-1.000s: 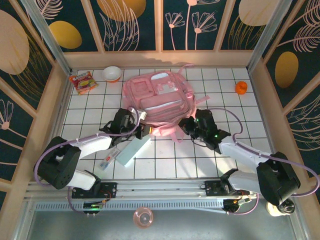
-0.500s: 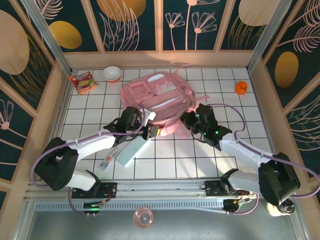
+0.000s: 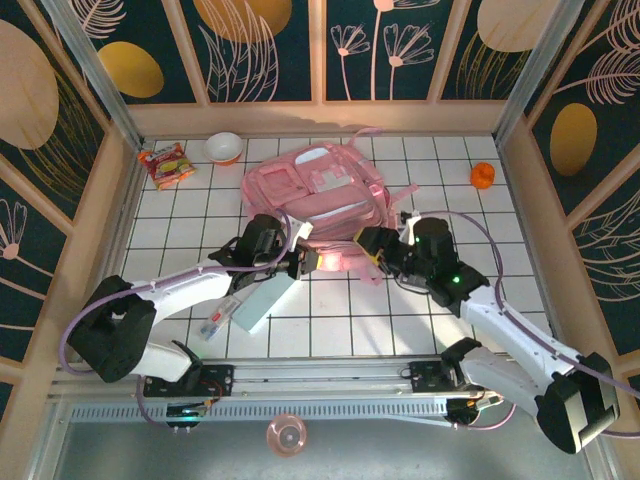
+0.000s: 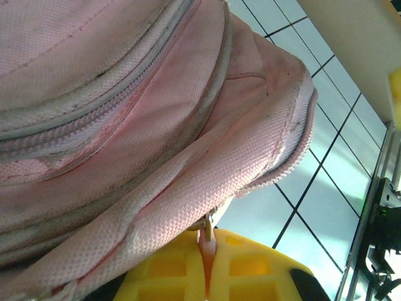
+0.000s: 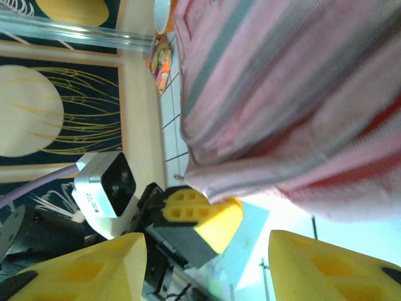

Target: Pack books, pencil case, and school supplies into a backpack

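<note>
Tabletop [image 3: 340, 310]: backpack [image 4: 125, 125] zip-pull [image 4: 207, 241] between left fingers [image 4: 169, 276]

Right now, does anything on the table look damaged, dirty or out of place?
The backpack looks grubby: dark smudges run along its seams and zip near the left claw, which pinches a zip pull. The pencil case lies askew on the table.

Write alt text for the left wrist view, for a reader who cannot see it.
The yellow left gripper is shut on a small zip pull at the lower edge of the pink backpack, seen close up. Grey zips run across the fabric above; the white tiled table lies to the right.
</note>
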You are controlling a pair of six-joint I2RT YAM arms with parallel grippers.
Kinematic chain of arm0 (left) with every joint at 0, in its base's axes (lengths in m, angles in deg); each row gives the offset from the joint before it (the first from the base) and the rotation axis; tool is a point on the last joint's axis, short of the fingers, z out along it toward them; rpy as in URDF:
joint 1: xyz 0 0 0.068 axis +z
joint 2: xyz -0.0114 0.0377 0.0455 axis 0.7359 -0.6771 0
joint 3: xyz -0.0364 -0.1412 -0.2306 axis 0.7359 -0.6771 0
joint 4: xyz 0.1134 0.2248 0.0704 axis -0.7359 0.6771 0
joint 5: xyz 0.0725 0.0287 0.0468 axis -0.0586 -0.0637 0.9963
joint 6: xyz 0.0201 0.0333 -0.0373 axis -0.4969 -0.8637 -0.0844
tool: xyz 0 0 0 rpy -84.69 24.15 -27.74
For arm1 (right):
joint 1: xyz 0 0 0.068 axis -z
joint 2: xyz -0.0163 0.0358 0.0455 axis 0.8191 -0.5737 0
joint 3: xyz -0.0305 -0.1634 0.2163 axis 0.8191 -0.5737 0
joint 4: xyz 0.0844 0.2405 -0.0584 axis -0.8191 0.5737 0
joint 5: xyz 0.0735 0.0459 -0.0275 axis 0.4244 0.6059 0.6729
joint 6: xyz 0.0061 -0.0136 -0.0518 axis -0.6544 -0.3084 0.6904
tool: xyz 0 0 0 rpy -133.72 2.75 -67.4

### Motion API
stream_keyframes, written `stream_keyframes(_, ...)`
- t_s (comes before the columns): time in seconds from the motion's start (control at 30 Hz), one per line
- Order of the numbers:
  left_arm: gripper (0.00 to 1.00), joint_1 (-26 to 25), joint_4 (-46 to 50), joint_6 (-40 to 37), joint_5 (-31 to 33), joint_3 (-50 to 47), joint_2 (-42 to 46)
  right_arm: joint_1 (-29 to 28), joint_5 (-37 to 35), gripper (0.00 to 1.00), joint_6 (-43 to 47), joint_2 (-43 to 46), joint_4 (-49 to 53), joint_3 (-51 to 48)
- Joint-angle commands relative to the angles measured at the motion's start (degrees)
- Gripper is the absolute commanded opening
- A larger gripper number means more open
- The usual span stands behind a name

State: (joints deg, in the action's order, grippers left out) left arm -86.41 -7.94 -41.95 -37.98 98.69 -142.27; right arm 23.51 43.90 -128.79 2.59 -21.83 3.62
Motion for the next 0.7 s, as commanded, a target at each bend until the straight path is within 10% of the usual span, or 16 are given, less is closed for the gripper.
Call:
stream_keyframes(0.0, 0.0, -0.4, -3.7, -0.7, -0.1, 0.9, -0.4, -0.2, 3.1, 0.55, -8.6, 2.1, -4.8, -4.6)
stream_keyframes(0.67, 0.0, -0.4, -4.0, -1.5, -2.4, 0.9, -1.0, -1.6, -1.0, 0.54, -19.7, -9.0, -23.9, -6.8)
